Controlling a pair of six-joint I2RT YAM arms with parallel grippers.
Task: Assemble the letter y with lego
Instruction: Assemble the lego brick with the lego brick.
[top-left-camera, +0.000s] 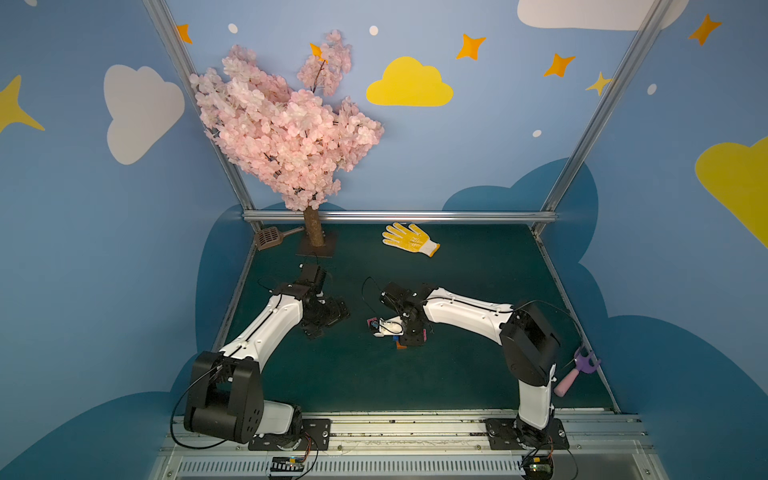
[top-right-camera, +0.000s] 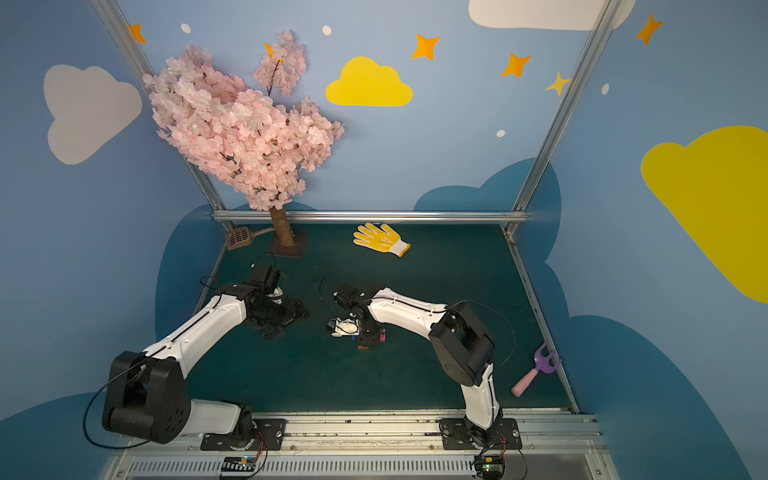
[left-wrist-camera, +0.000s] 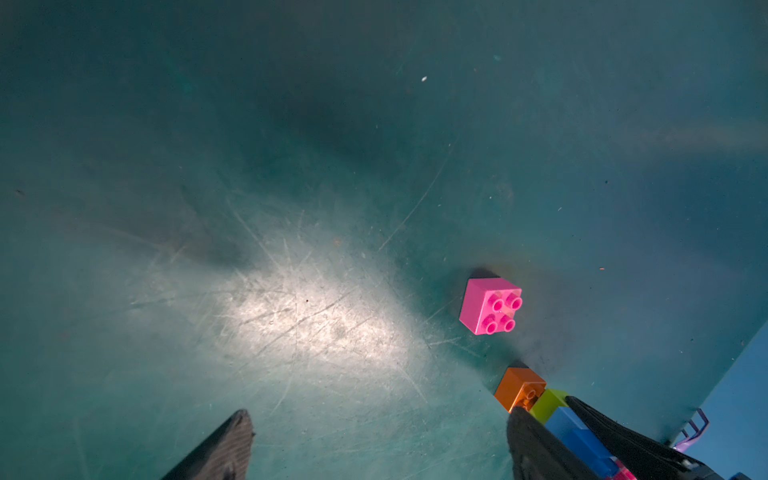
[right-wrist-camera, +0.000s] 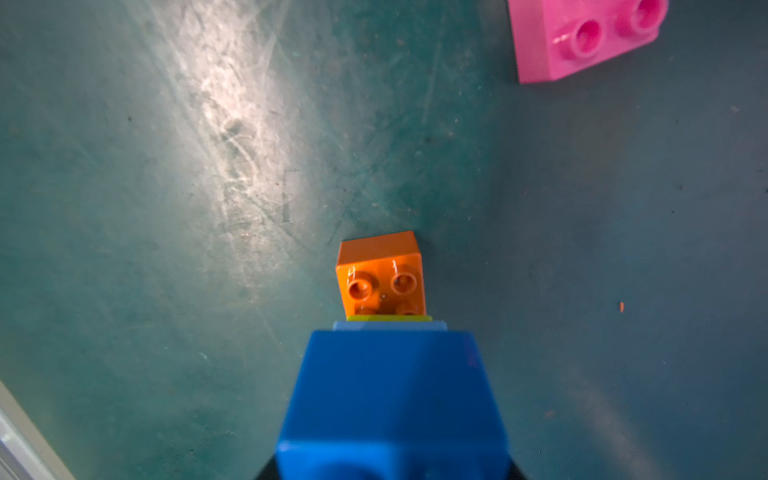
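Plainly, almost nothing here can be read: the small circuit boards (top-left-camera: 286, 463) on the near rail may carry print, but it is too small to make out, and the bricks show only their round studs. The right gripper (top-left-camera: 409, 337) is closed on the joined bricks (right-wrist-camera: 390, 374), which sit near the middle of the green mat (top-left-camera: 478, 374). It clamps the blue brick (right-wrist-camera: 392, 395), and this brick hides nearly all of its fingers in the right wrist view. Beyond the blue one comes a thin strip of the green brick (left-wrist-camera: 548, 403) and then the orange brick (right-wrist-camera: 380, 274), low at the mat. A paler blue edge between blue and green is too narrow to tell whether it is a brick of its own. The loose pink brick (left-wrist-camera: 490, 305) lies apart from the orange end, studs up, and the right wrist view cuts it off at the frame edge. The left gripper (left-wrist-camera: 380, 411) stands wide open over bare mat, to the left of the bricks, with nothing between its fingers (left-wrist-camera: 224, 449). One of these fingers covers part of the joined bricks in the left wrist view. In both top views the right arm hides most of the bricks; only small spots of orange and pink show. A yellow glove (top-left-camera: 409, 239) lies at the far side, and a purple and pink toy fork (top-left-camera: 575, 372) lies at the right edge.
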